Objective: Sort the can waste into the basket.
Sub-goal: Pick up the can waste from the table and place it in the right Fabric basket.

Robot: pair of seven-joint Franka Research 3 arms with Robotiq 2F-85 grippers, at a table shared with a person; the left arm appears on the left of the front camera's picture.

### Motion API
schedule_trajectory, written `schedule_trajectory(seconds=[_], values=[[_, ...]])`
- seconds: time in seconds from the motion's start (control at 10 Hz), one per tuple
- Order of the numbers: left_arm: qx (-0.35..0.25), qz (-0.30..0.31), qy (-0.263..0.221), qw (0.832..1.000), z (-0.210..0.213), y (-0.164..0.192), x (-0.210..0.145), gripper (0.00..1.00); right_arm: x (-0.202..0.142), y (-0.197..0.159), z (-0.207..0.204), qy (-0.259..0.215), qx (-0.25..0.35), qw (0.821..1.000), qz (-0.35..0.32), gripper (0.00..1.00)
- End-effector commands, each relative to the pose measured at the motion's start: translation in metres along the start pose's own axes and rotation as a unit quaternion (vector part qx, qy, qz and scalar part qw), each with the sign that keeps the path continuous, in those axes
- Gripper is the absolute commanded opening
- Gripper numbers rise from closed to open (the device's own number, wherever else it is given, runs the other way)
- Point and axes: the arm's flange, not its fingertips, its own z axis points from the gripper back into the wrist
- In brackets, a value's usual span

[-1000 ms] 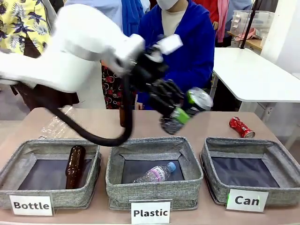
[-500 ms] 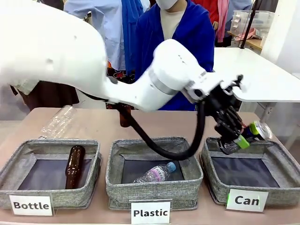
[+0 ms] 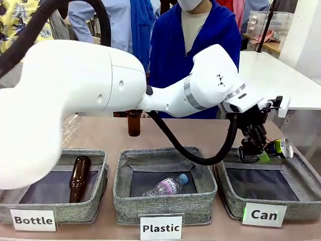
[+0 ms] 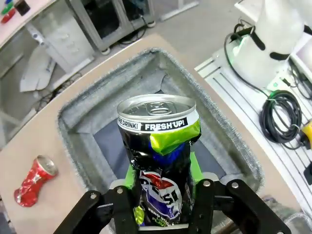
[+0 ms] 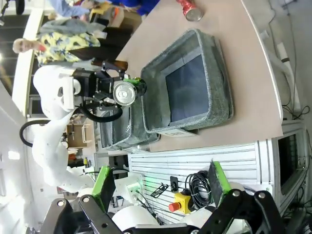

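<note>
At the table's left end, near the front edge, stands a grey woven basket signed "Bottle" point(image 3: 33, 219), with a brown glass bottle point(image 3: 79, 177) lying on its dark floor. The like middle basket signed "Plastic" point(image 3: 161, 228) holds a clear plastic bottle with a blue cap point(image 3: 166, 186). Behind these baskets another brown glass bottle point(image 3: 133, 124) stands upright on the table.

The white left arm point(image 3: 200, 90) reaches across the middle toward the table's right end. Its left gripper point(image 3: 257, 152) is opening around the dented black drink can with colourful print and a green end point(image 3: 279, 148). The green pads are parting on both sides of the can's lower body, and the silver top juts beyond the fingertips. In the front view the can lies sideways in the air over the far rim of the grey woven basket signed "Can" point(image 3: 304, 208). In the left wrist view it hangs above that basket's dark floor without touching it.

The dented red drink can point(image 4: 34, 180) lies on its side on the table outside the basket, well apart from the left gripper.

The right gripper point(image 5: 161, 181) is spread wide with nothing between its fingers, off the table's right end.
</note>
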Motion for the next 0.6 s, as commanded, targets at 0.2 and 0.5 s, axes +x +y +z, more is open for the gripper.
schedule_trajectory(seconds=[0.2, 0.5], values=[[-0.025, 0.008, -0.009, 1.0, 0.0013, 0.0173, 0.0071, 1.0, -0.0045, 0.0035, 0.0019, -0.008, 0.008, 1.0, -0.013, 1.0], [-0.023, 0.009, -0.017, 1.0, 0.009, 0.0144, 0.0084, 1.0, -0.0045, 0.0035, 0.0019, -0.008, 0.008, 1.0, -0.013, 1.0]])
